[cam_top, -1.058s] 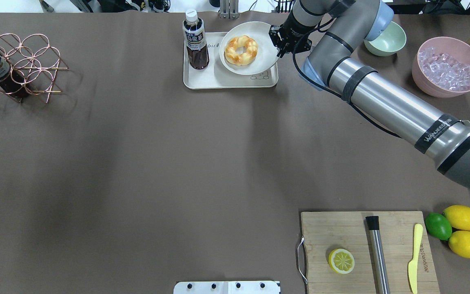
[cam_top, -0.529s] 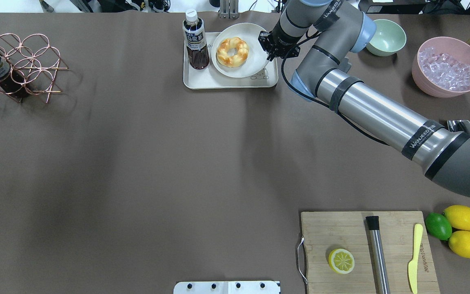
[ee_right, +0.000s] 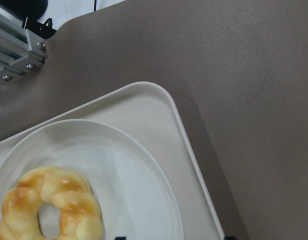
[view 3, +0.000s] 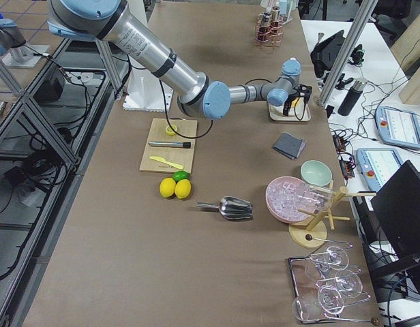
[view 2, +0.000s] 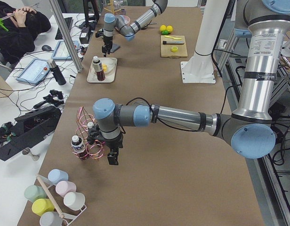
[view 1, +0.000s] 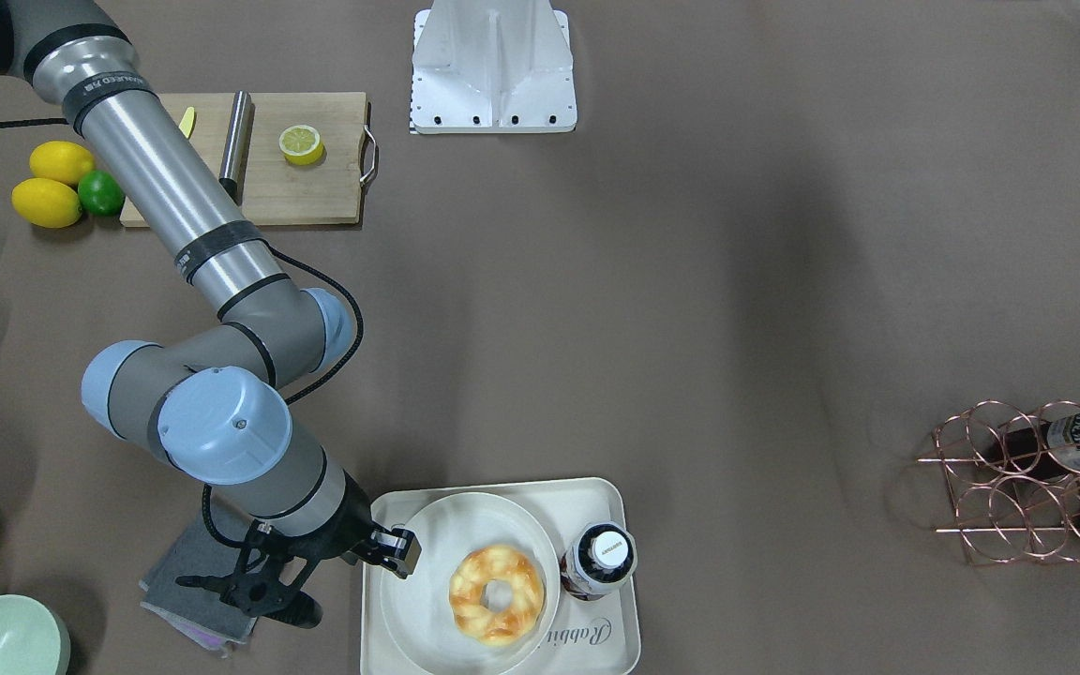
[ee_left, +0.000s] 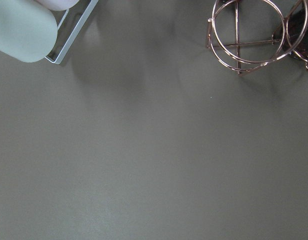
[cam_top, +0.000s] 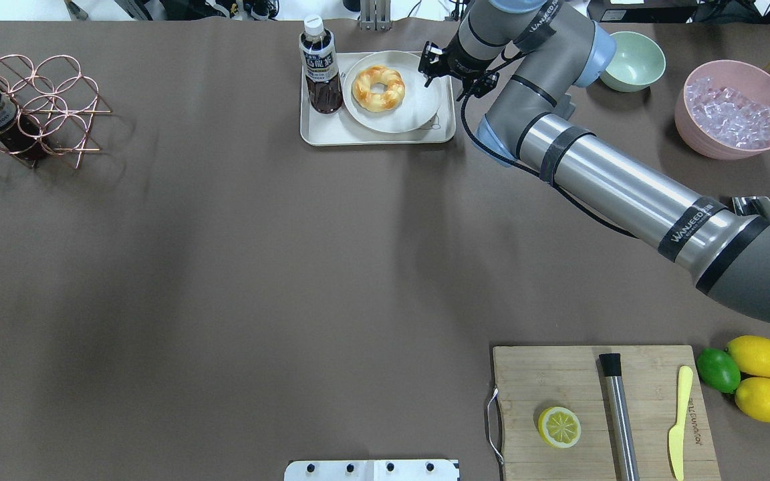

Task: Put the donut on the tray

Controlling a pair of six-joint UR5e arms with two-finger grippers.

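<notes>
The donut [cam_top: 378, 87], a golden twisted ring, lies on a round off-white plate [cam_top: 418, 107]. The plate rests on the cream tray [cam_top: 331, 130] at the far middle of the table. They also show in the front view as donut [view 1: 496, 595], plate [view 1: 427, 562] and tray [view 1: 596, 497], and in the right wrist view as donut [ee_right: 49, 207] and tray [ee_right: 159, 110]. My right gripper [cam_top: 455, 72] is open at the plate's right rim and holds nothing. My left gripper [view 2: 112, 155] hangs near the wire rack; I cannot tell if it is open or shut.
A dark tea bottle [cam_top: 320, 67] stands on the tray's left part. A copper wire rack [cam_top: 37, 107] is at far left. A green bowl [cam_top: 632, 63] and a pink ice bowl [cam_top: 732, 110] are at far right. A cutting board [cam_top: 559, 381] with a lemon half lies front right.
The plate with the donut moved left and settled flat on the tray. My right gripper opened and let go of the plate's rim.
</notes>
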